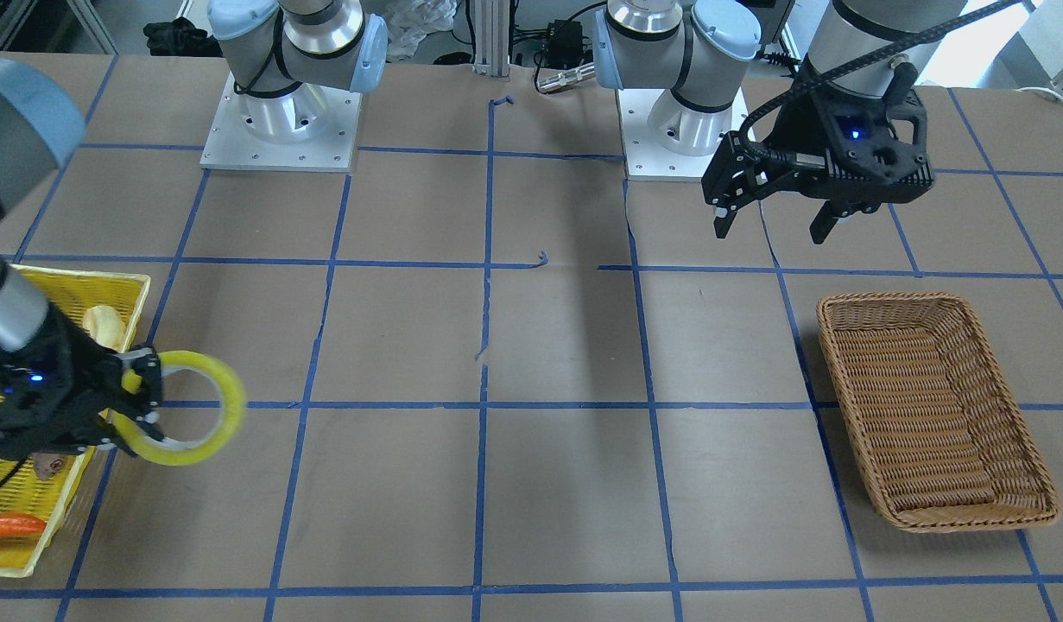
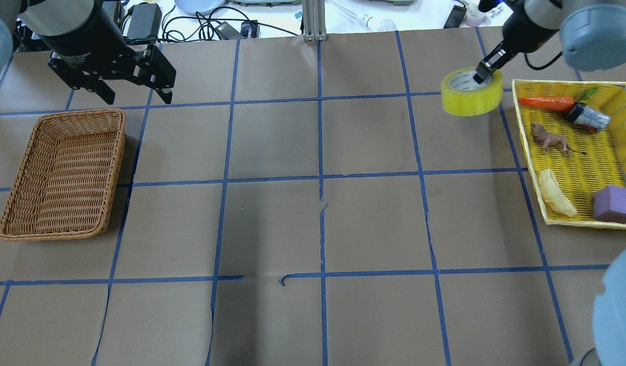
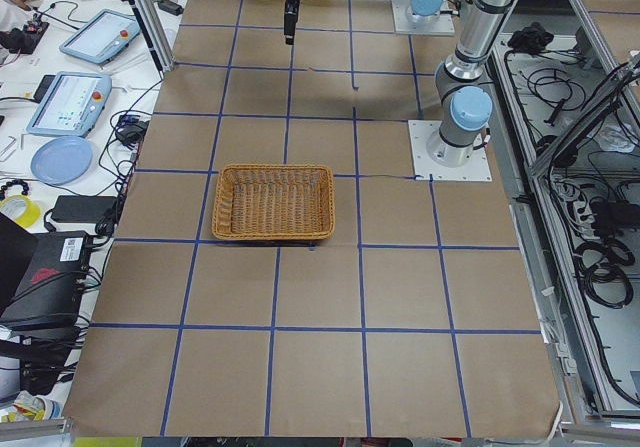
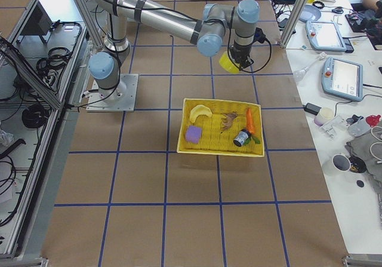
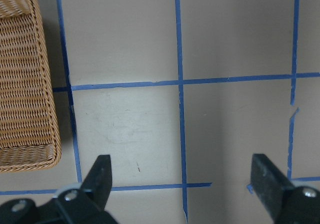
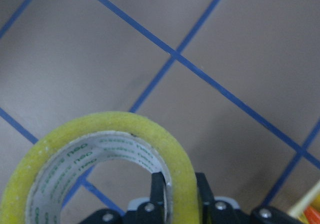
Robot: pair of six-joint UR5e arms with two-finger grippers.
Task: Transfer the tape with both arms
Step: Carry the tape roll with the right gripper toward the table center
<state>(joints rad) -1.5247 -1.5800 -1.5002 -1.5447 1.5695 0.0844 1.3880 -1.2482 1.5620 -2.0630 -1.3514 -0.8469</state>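
Note:
The tape, a yellowish-green roll with a pale printed core, hangs in my right gripper. One finger is inside the ring and one outside, as the right wrist view shows on the tape. It is held above the table, just beside the yellow basket. In the front-facing view the tape sticks out from the right gripper. My left gripper is open and empty, hovering beyond the far end of the wicker basket. Its open fingers show in the left wrist view.
The yellow basket holds a carrot, a can, a toy lion, a pale banana-like piece and a purple block. Blue tape lines form a grid on the brown table. Both arm bases stand at the robot's edge.

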